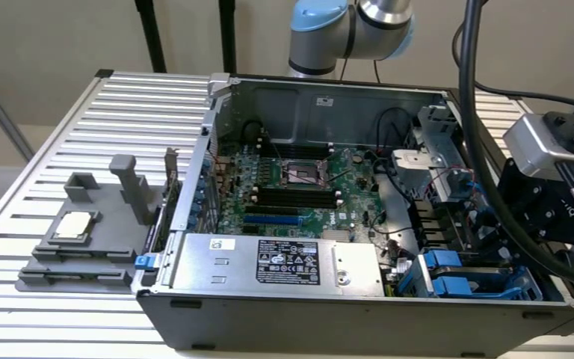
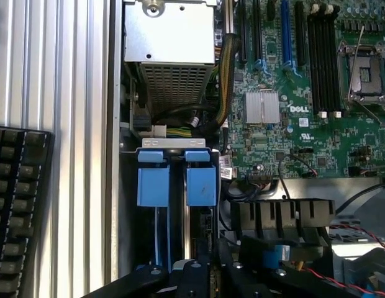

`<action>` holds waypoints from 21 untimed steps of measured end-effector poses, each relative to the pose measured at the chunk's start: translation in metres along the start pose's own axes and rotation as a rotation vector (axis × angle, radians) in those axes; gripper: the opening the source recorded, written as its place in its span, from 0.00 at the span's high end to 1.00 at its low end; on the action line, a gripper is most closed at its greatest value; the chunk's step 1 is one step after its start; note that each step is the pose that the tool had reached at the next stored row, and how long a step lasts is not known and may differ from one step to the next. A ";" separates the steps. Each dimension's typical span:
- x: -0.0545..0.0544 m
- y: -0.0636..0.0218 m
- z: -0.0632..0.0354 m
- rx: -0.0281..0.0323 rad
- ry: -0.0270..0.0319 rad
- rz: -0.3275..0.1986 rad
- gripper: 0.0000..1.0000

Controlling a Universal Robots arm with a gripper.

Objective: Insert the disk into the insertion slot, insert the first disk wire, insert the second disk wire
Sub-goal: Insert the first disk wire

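The tool (image 2: pixel 208 256) hangs just over the slot (image 2: pixel 174 143), in the case corner at the exterior view's right. Its fingers are slightly apart with nothing seen between them. The disk (image 2: pixel 201 185) appears to sit in the slot already. Two blue carrier tabs stand side by side at its mouth and the metal body is hidden, so how deep it is seated cannot be told. A small blue connector (image 2: pixel 276 256) with thin red wires (image 2: pixel 326 278) lies just beside the tool.

The corner is tight, and that is likely the main hazard. A tool coming down off-line could strike a tab, cracking the plastic or skewing the carrier in its rails. A disk not fully home would probably leave its sockets out of a plug's reach. The loose wires could snag on the fingers and be dragged or pinched against the cage. A plug held tilted would likely jam, and forcing it could bend contacts. The cable bundle (image 2: pixel 225 93) from the power supply (image 2: pixel 171 37) runs outside the slot, clear of the way in.
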State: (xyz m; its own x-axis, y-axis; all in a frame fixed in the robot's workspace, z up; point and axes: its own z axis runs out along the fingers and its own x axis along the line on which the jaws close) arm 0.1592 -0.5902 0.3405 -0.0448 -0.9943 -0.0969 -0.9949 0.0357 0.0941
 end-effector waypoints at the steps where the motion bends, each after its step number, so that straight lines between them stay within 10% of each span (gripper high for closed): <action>1: 0.000 0.0000 0.0002 0.0000 0.0000 0.000 0.84; 21: 0.000 -0.0027 0.0038 0.0000 0.0009 0.000 0.84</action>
State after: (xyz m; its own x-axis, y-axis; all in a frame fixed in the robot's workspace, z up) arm 0.1615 -0.5902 0.3365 -0.0448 -0.9944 -0.0960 -0.9949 0.0358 0.0941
